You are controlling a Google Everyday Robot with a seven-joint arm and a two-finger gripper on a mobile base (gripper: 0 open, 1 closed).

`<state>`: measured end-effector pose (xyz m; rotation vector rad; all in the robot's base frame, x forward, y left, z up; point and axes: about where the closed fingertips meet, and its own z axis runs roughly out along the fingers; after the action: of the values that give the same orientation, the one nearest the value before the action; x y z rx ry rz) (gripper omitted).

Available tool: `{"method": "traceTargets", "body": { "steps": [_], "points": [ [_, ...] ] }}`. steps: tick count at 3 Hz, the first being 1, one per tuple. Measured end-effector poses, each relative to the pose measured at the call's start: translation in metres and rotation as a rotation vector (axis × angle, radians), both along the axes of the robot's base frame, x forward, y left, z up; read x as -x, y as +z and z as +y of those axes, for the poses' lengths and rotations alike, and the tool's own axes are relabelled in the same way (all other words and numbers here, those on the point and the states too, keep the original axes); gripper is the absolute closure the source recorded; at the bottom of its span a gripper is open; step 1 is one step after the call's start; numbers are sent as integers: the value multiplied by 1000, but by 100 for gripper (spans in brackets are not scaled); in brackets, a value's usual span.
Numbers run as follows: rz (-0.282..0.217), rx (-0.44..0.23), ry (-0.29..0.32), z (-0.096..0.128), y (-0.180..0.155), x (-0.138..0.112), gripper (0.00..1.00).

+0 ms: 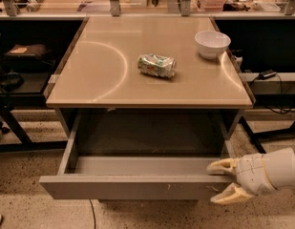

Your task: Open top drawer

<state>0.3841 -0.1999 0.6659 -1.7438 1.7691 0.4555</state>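
straddling the top drawer [137,187] front's right end at lower right, the gripper [212,182] is spread wide. the front's long axis runs leftward from it.

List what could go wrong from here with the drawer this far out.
1. The gripper sits at the far right end of the top drawer front. Any further pull there is off-centre and may skew or jam it.
2. The drawer stands far out, so more pulling could strain its stops.
3. A jolt could roll the can, lying on its side on the table, or shift the bowl near the right edge.
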Motion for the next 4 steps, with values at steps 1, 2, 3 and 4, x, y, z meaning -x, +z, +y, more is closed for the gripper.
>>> {"method": "traceTargets", "body": {
  "steps": [1, 2, 3, 4],
  "points": [
    [0, 0, 0, 0, 0, 0, 0],
    [0, 0, 0, 0, 0, 0, 0],
    [5, -6, -10, -2, -6, -11, 0],
    [46, -39, 0, 7, -27, 0, 0]
  ]
}}
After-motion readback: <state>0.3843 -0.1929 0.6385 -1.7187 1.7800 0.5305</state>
